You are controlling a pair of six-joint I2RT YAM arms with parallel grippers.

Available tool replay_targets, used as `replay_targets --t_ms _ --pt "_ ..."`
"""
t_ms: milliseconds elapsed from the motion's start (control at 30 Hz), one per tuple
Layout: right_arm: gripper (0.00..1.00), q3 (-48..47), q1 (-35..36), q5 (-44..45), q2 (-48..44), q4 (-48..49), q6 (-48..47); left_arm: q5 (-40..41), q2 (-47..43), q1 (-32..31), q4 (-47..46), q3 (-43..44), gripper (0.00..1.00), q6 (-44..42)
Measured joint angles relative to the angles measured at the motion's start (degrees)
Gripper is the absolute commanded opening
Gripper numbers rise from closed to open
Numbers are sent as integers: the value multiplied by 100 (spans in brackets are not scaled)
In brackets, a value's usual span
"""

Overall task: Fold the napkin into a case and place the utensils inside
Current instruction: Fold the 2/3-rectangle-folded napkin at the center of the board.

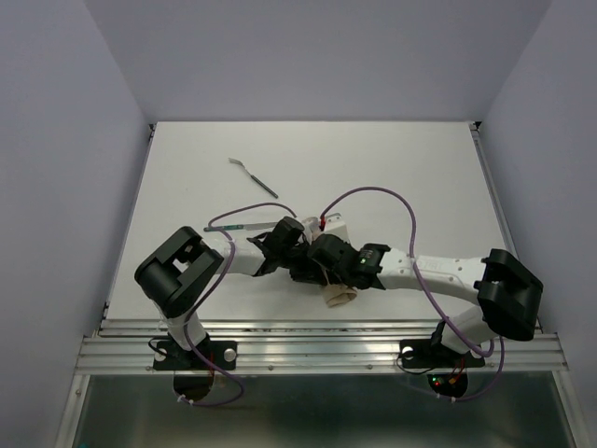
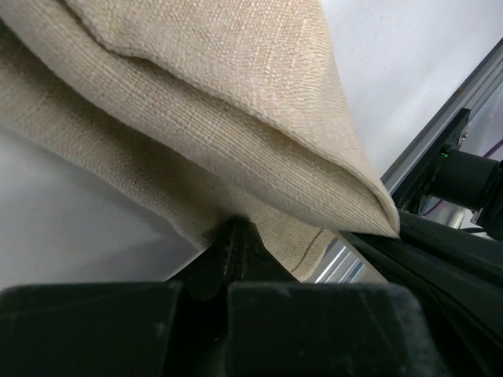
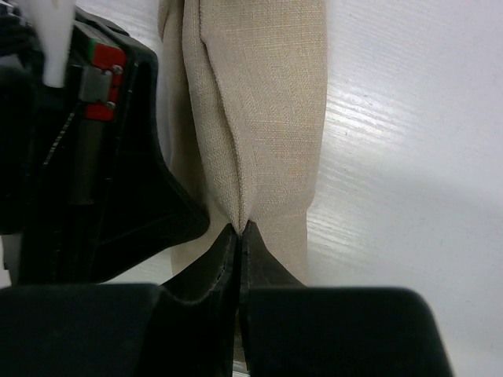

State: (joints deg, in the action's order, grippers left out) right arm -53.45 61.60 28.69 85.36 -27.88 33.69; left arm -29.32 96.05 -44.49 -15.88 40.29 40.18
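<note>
The left pincer [image 2: 236, 229] is clenching a folded edge of the napkin [image 2: 236, 118]. The right pincer [image 3: 240, 229] is gripping a crease of the same cloth, near the front of the counter [image 1: 401, 177]. Folding is proceeding. The utensils [image 1: 254, 175] are lying well apart behind. Next, the fold likely needs laying flat.
</note>
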Motion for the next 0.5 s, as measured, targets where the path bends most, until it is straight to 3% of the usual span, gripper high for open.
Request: replay_targets --t_ms 500 --pt "1 0 -2 -96 -160 4 122 -63 332 -155 -214 184 0 70"
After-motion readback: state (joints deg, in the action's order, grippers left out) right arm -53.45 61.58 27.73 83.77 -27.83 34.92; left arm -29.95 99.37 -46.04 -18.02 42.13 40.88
